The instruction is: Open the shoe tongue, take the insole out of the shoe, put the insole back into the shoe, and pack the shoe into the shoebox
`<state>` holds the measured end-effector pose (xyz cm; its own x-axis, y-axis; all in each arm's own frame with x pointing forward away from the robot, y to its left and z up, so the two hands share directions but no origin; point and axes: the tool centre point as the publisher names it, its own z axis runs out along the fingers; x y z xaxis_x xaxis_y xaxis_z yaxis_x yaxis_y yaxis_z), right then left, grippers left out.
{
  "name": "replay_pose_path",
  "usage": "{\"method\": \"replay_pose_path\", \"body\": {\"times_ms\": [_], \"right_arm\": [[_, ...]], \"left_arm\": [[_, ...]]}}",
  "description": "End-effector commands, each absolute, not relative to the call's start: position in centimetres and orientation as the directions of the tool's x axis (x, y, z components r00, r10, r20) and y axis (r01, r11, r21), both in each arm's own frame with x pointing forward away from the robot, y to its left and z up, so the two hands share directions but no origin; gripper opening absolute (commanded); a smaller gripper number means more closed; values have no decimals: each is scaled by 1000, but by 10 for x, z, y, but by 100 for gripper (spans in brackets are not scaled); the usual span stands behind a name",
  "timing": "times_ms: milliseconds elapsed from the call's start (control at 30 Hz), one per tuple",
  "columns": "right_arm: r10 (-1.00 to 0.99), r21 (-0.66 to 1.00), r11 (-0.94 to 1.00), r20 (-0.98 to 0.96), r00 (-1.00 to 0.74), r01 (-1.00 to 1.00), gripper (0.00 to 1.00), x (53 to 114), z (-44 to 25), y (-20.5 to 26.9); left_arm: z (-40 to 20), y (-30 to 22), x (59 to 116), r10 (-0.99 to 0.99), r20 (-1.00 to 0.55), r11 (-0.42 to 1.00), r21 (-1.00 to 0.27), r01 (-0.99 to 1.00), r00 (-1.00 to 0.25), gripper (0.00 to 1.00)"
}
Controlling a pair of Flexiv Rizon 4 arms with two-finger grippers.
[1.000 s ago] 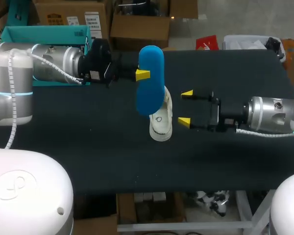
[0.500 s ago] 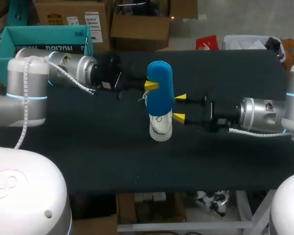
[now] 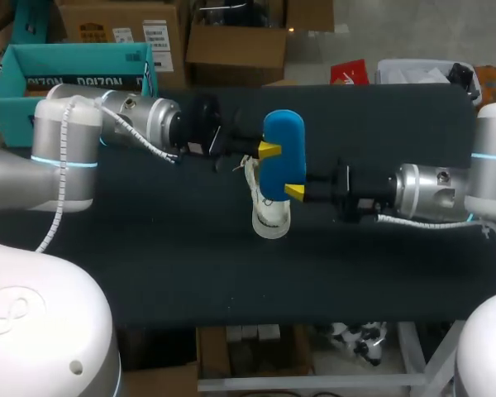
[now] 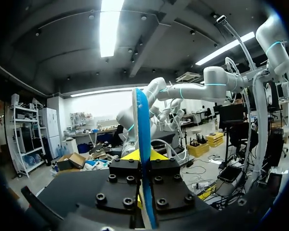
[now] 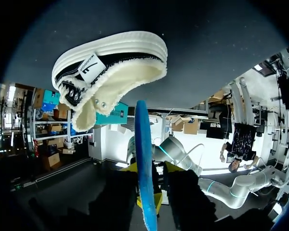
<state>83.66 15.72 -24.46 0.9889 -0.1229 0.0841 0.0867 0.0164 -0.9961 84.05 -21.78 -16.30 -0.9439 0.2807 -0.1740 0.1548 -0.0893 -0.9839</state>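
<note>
The insole (image 3: 283, 153), clamped in the left end effector (image 4: 143, 159), could be dropped beside the shoe (image 3: 271, 219) at 6 o'clock if released before the right end effector (image 5: 145, 197) (closure indiscernible) is secured.

The tabletop (image 3: 149, 248) is being looked down on from above and behind by the head camera, from well back, with the blue insole (image 3: 283, 157) near the middle. The insole is being viewed edge-on and very closely from the left tool's (image 4: 143, 156) wrist. It is being viewed the same way from its opposite side, from the right tool's (image 5: 144, 185) wrist. The insole is being shared by all three views, and the shoe (image 5: 111, 67) beyond it by the head and right wrist views.
</note>
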Motion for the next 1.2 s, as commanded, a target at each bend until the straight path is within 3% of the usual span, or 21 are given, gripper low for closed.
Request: {"method": "replay_pose_path", "body": {"times_ms": [33, 100, 133, 267, 333, 400, 467, 500, 567, 1200], "right_arm": [[-124, -997, 12, 80, 989, 82, 0, 836, -245, 156], [-127, -997, 11, 80, 989, 82, 4, 837, -245, 154], [-128, -997, 11, 81, 988, 83, 21, 837, -245, 153], [-135, -996, 9, 83, 987, 85, 76, 837, -245, 150], [-139, -996, 6, 87, 986, 89, 82, 838, -245, 147], [-140, -996, 8, 89, 986, 91, 73, 839, -246, 145], [-139, -996, 9, 89, 986, 91, 45, 841, -248, 144], [-138, -996, 10, 88, 986, 91, 40, 841, -248, 143], [-130, -996, 10, 85, 988, 87, 0, 843, -251, 143], [-105, -996, 30, 84, 991, 88, 0, 847, -253, 143]], "left_arm": [[-166, -219, 843, 279, -173, -94, -984, 152, -945, 0], [-165, -218, 843, 279, -171, -93, -984, 151, -945, 0], [-165, -217, 843, 279, -171, -93, -984, 150, -945, 0], [-164, -215, 843, 276, -172, -94, -984, 151, -946, 0], [-164, -214, 843, 275, -172, -92, -984, 152, -946, 0], [-164, -214, 844, 275, -170, -89, -984, 151, -946, 0], [-165, -215, 844, 275, -168, -87, -985, 149, -947, 0], [-166, -216, 844, 275, -168, -87, -985, 149, -947, 0], [-167, -218, 844, 276, -165, -83, -986, 147, -947, 0], [-172, -222, 845, 282, -157, -79, -987, 140, -947, 0]]}}
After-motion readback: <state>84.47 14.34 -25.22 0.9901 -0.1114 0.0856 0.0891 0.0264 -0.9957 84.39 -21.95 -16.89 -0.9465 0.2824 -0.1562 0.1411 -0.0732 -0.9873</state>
